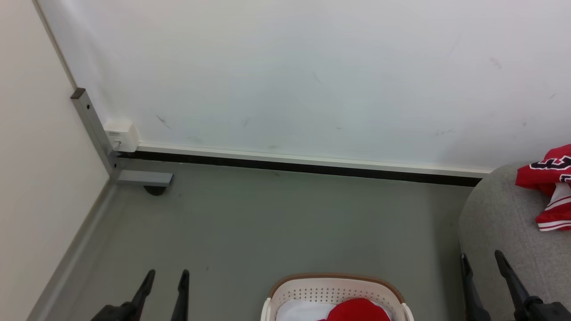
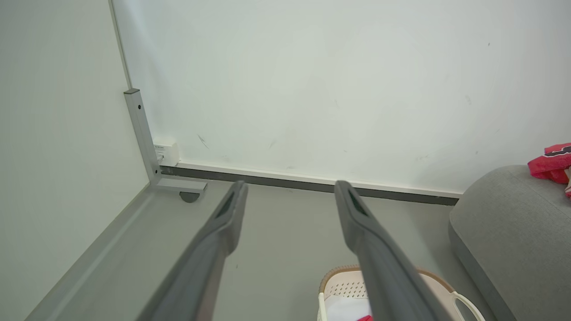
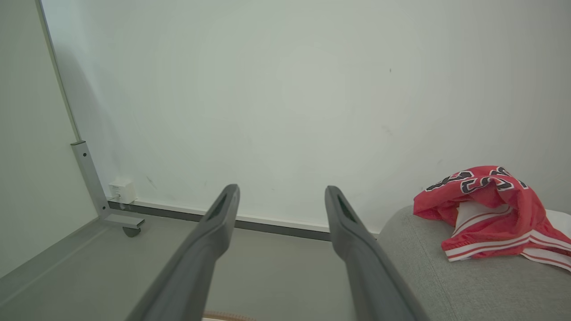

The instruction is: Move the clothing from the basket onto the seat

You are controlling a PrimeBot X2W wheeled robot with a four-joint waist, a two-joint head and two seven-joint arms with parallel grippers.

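We judge the clothing (image 1: 357,310) in the basket (image 1: 312,292) soft and light, so we would pinch its raised hump. The left tool (image 1: 166,277) and right tool (image 1: 482,257) gape empty.

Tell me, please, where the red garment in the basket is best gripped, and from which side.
Grip the rounded hump of the red garment, which rises at the middle of the basket beside the white cloth. Come straight down from above with the jaws open: the perforated walls close off every side, and the hump seems the highest part. The rest is out of frame.
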